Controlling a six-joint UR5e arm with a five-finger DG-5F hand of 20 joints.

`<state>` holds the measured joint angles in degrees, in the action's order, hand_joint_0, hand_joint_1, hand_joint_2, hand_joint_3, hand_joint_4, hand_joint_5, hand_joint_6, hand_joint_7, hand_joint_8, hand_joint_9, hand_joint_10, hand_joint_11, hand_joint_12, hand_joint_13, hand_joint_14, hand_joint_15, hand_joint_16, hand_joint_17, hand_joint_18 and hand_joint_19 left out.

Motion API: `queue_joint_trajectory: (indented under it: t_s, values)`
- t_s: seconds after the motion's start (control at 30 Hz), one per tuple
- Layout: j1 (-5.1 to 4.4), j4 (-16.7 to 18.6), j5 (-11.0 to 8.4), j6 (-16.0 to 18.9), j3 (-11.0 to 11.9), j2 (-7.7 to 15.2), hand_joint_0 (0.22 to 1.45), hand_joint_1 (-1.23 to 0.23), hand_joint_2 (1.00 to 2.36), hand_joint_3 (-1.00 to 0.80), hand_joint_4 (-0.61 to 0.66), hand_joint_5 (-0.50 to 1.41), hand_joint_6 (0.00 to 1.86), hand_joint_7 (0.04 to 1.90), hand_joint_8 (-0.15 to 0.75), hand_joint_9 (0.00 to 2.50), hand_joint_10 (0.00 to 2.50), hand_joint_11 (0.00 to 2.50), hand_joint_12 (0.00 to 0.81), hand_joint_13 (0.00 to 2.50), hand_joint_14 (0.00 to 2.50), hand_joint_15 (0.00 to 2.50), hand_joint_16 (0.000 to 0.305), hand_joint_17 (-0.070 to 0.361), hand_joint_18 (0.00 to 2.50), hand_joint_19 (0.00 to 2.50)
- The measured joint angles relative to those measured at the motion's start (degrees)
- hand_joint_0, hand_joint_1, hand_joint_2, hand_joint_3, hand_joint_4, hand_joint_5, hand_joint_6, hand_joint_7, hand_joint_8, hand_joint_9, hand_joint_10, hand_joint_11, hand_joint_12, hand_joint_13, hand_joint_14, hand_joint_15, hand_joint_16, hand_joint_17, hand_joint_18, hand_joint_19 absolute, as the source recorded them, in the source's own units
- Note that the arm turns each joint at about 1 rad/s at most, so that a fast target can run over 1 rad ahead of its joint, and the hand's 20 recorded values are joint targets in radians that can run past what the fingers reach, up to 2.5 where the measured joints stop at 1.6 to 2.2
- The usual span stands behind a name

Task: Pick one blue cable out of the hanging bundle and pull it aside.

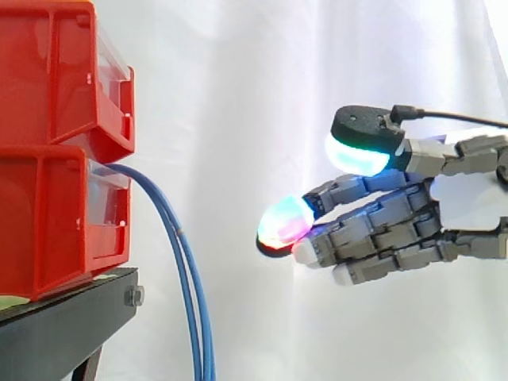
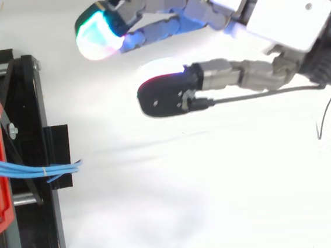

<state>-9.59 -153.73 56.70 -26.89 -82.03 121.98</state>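
Note:
A bundle of thin blue cables (image 1: pixel 184 270) comes out of the lower red bin (image 1: pixel 55 222) and hangs down past the black stand (image 1: pixel 63 325). From above, the blue cables (image 2: pixel 38 168) run out to the right over the stand. My hand (image 1: pixel 397 230) hovers in the air well to the right of the bundle, apart from it. Its fingers (image 1: pixel 349 238) are stretched toward the cables and the thumb (image 1: pixel 365 139) stands above them, with an empty gap between. In the top view the hand (image 2: pixel 284 13) reaches in from the upper right, holding nothing.
Two red bins are stacked, the upper red bin (image 1: pixel 63 71) on the lower one, on the black stand (image 2: pixel 32 172) at the left. A white curtain (image 1: pixel 238 119) hangs behind. Open air lies between hand and cables.

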Motion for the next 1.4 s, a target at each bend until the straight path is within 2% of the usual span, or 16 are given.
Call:
queue_joint_trajectory:
  t_s: [0.2, 0.3, 0.43, 0.63, 0.83, 1.13, 1.27, 1.4]
  values:
    - [-0.54, 4.90, 3.05, -0.21, 0.66, 3.95, 0.50, -0.49, 1.00, -0.49, 0.24, -0.15, 0.50, 0.77, 0.239, 0.53, 0.00, 0.00, 0.332, 0.16, 0.00, 0.03, 0.051, 0.114, 0.12, 0.21]
    - [-0.82, 6.35, 4.86, 1.32, 1.62, 5.79, 0.50, -0.49, 1.00, -0.50, 0.24, -0.15, 0.50, 0.77, 0.240, 0.53, 0.00, 0.00, 0.332, 0.16, 0.00, 0.03, 0.051, 0.114, 0.12, 0.20]
    - [-1.29, 7.14, 6.47, 2.37, 2.71, 6.90, 0.50, -0.49, 1.00, -0.50, 0.24, -0.15, 0.50, 0.77, 0.239, 0.53, 0.00, 0.00, 0.334, 0.14, 0.00, 0.03, 0.051, 0.116, 0.10, 0.21]
    - [-2.26, 8.08, 7.07, 2.62, 3.46, 7.64, 0.50, -0.49, 1.00, -0.49, 0.25, -0.15, 0.50, 0.78, 0.238, 0.53, 0.00, 0.00, 0.335, 0.14, 0.00, 0.04, 0.052, 0.116, 0.10, 0.21]
    - [-3.20, 8.52, 7.10, 3.95, 5.85, 9.82, 0.50, -0.49, 1.00, -0.49, 0.25, -0.14, 0.50, 0.78, 0.240, 0.53, 0.00, 0.00, 0.336, 0.14, 0.00, 0.03, 0.052, 0.116, 0.10, 0.21]
    - [-3.24, 9.03, 7.34, 8.32, 6.52, 12.34, 0.50, -0.50, 1.00, -0.49, 0.25, -0.14, 0.50, 0.78, 0.243, 0.54, 0.00, 0.01, 0.336, 0.14, 0.00, 0.03, 0.049, 0.110, 0.09, 0.21]
    - [-2.91, 9.60, 8.04, 10.31, 6.74, 13.36, 0.50, -0.50, 1.00, -0.49, 0.25, -0.14, 0.50, 0.79, 0.245, 0.54, 0.00, 0.01, 0.337, 0.14, 0.00, 0.03, 0.048, 0.109, 0.09, 0.21]
    - [-2.49, 10.10, 8.81, 10.84, 6.79, 13.74, 0.50, -0.50, 1.00, -0.49, 0.26, -0.14, 0.50, 0.79, 0.244, 0.55, 0.00, 0.01, 0.336, 0.15, 0.00, 0.03, 0.049, 0.109, 0.10, 0.22]
